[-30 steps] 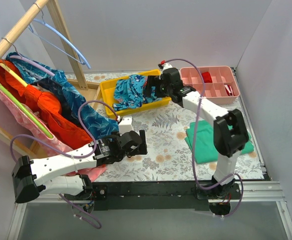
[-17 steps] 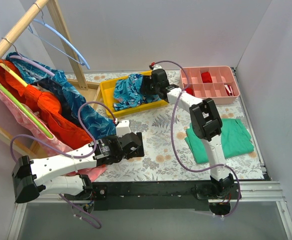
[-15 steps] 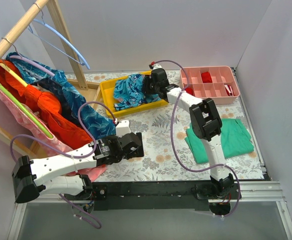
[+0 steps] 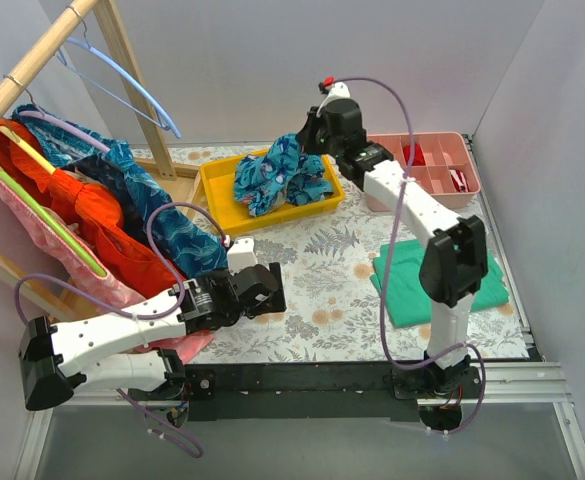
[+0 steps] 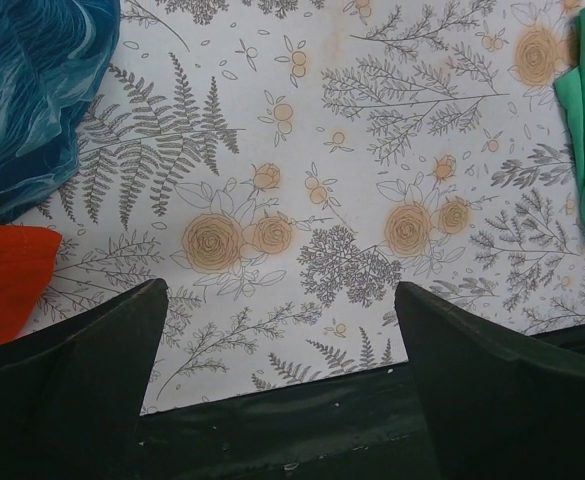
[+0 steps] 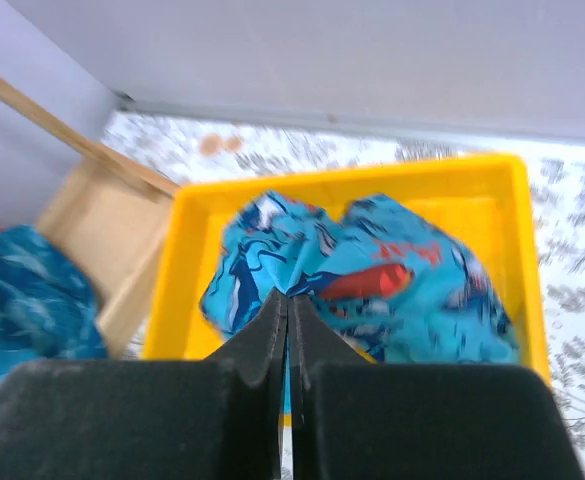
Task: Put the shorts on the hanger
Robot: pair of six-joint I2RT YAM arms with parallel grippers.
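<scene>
The shorts (image 4: 277,175), turquoise with a red and dark-blue print, lie bunched in the yellow tray (image 4: 215,183). My right gripper (image 4: 305,140) is shut on their top fold and holds it lifted. In the right wrist view the fingertips (image 6: 277,305) pinch the shorts (image 6: 372,290) over the tray (image 6: 187,260). The light-blue hanger (image 4: 132,85) hangs from the wooden rail (image 4: 32,65) at upper left. My left gripper (image 4: 272,290) stands open low over the floral tablecloth, with nothing between its fingers (image 5: 72,370).
Red, pink and teal garments (image 4: 102,215) hang from the rail along the left side. A pink compartment box (image 4: 437,165) stands at the back right. A green folded cloth (image 4: 452,280) lies on the right. A wooden rack post (image 4: 137,85) leans to the left of the tray.
My right gripper has shut on the shorts and risen, pulling their top up from the yellow tray. The left arm has barely shifted.
</scene>
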